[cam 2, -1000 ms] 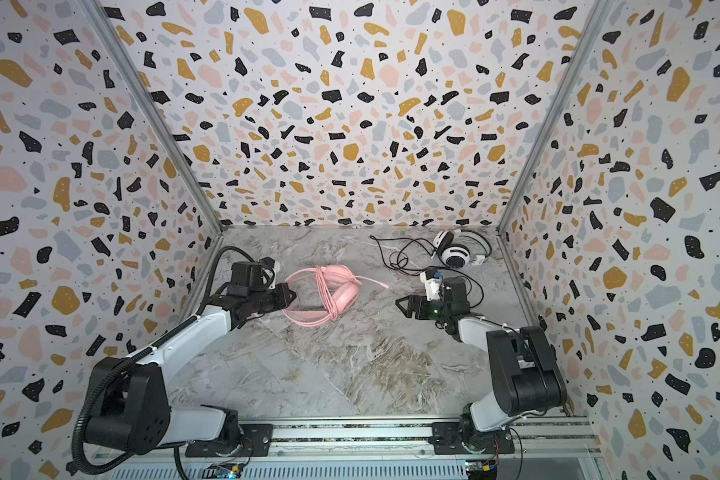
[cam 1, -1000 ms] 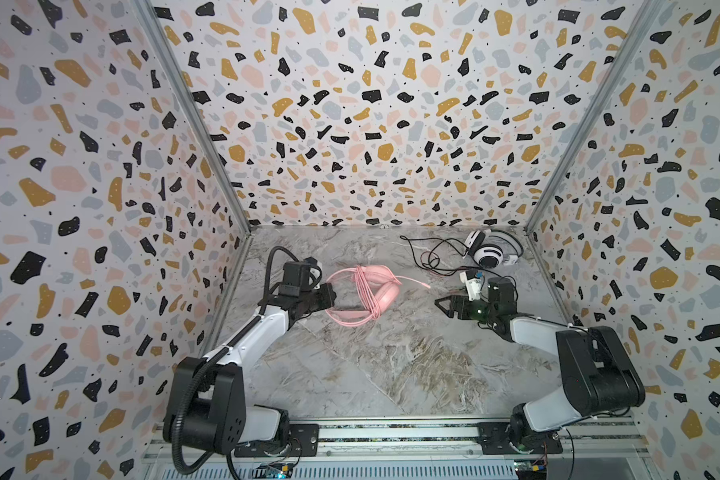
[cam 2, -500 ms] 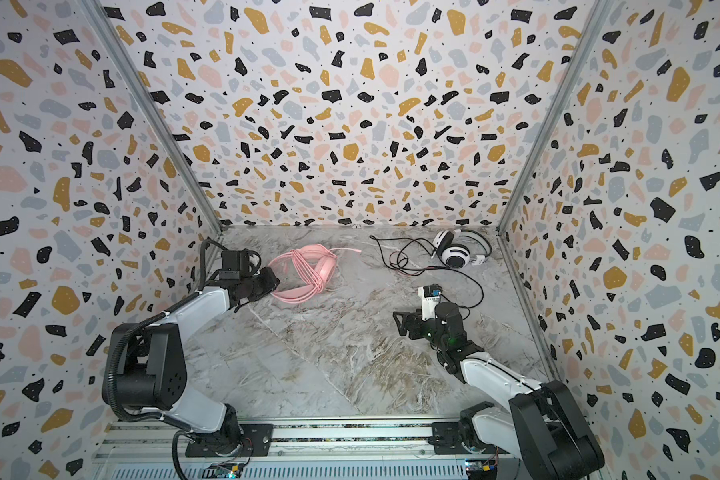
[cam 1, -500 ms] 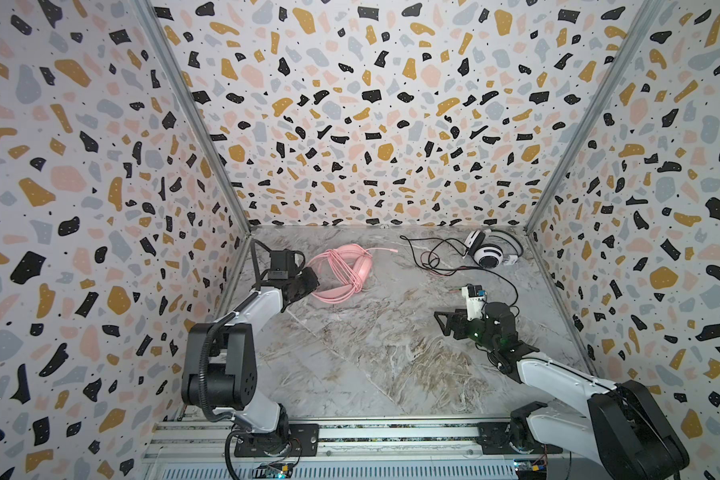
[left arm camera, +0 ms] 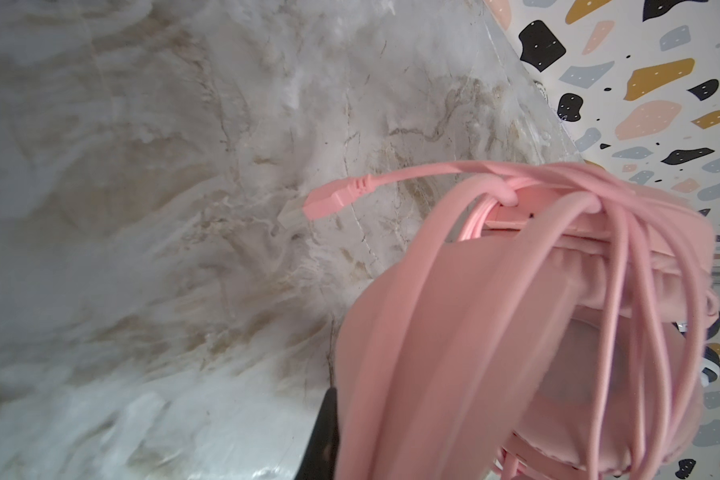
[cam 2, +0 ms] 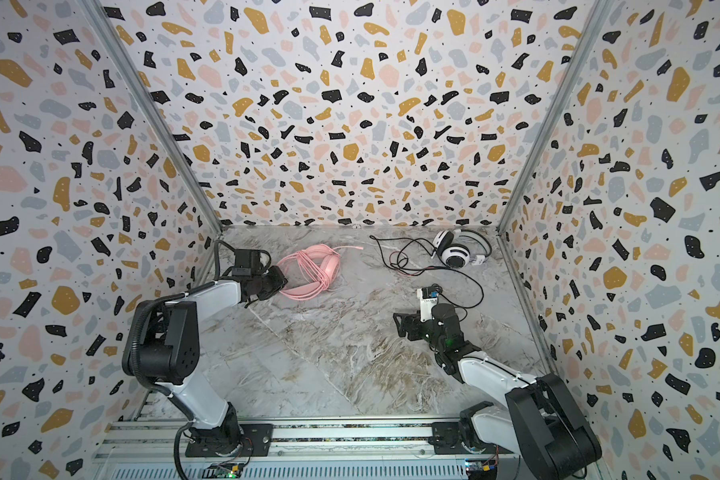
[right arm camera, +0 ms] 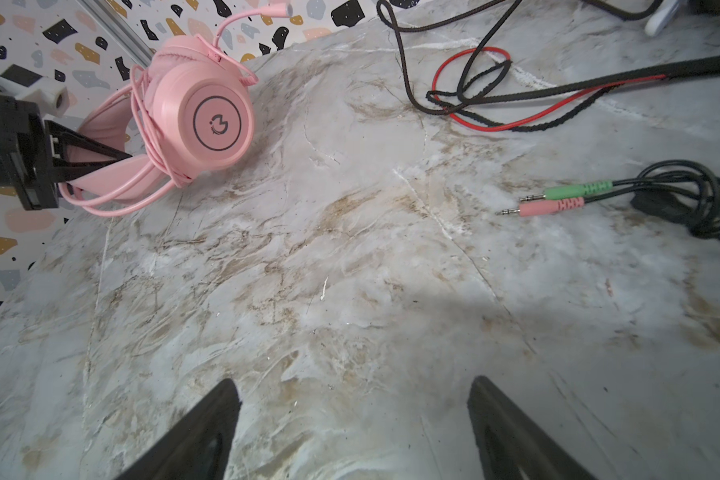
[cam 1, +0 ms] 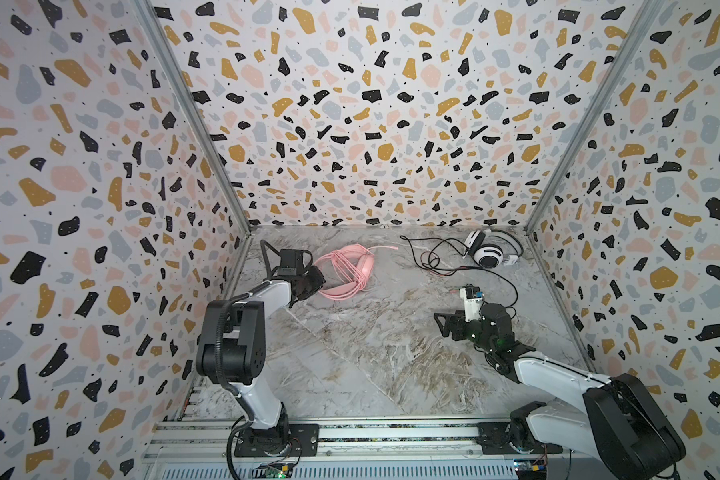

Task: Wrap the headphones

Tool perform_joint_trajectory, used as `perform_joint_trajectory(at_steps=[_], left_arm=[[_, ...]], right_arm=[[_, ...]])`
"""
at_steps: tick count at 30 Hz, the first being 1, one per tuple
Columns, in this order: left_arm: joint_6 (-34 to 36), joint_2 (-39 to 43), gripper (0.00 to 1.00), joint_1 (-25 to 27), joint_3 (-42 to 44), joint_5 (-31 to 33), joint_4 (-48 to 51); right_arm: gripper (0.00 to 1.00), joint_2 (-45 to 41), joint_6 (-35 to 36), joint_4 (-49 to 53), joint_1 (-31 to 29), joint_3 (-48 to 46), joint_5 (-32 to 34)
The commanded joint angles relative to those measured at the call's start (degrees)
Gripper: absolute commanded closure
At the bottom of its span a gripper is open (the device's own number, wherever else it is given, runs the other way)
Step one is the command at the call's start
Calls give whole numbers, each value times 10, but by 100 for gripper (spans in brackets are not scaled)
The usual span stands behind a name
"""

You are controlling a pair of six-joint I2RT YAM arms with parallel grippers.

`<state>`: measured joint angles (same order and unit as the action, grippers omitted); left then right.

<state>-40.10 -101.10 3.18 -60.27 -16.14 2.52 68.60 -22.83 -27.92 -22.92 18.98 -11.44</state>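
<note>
Headsets and grippers, both top views and wrist views. We judged the pink headset (cam 1: 346,272) light, with a springy headband and soft cushions. Its pink cord (left arm camera: 620,291), wound in loose turns over band and cups, looked liable to slip off if dragged, so the bare headband was the place to grip. The left gripper (cam 1: 316,281) had its jaws together on that headband, at the arch opposite the cups. The right gripper (right arm camera: 353,382) stood well to the right of the pink headset, jaws wide apart over bare table (right arm camera: 350,270), holding nothing. The white-and-black headset (cam 1: 491,253) lay farther right, toward the back. Its thin black and red cords (right arm camera: 474,95) sprawled between the two headsets; we judged them limp and apt to tangle.
</note>
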Motion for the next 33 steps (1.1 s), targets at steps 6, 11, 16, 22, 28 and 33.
perform_joint_trajectory(at_steps=[6,11,16,22,28,33], left_arm=[[1,-16,100,-1,-70,-22,-39],[4,-34,100,-16,-91,-30,-31],[7,-52,100,-33,-100,-42,-31],[7,-82,100,-52,-110,-61,-32],[11,-97,100,-75,-116,-64,-33],[6,-111,100,-107,-119,-72,-38]], right_arm=[[12,8,12,-3,-8,16,17],[12,20,15,-1,-12,22,18],[12,23,16,-2,-16,23,22],[12,30,18,-1,-20,26,24],[12,35,20,-1,-24,28,28],[12,39,22,0,-28,31,29]])
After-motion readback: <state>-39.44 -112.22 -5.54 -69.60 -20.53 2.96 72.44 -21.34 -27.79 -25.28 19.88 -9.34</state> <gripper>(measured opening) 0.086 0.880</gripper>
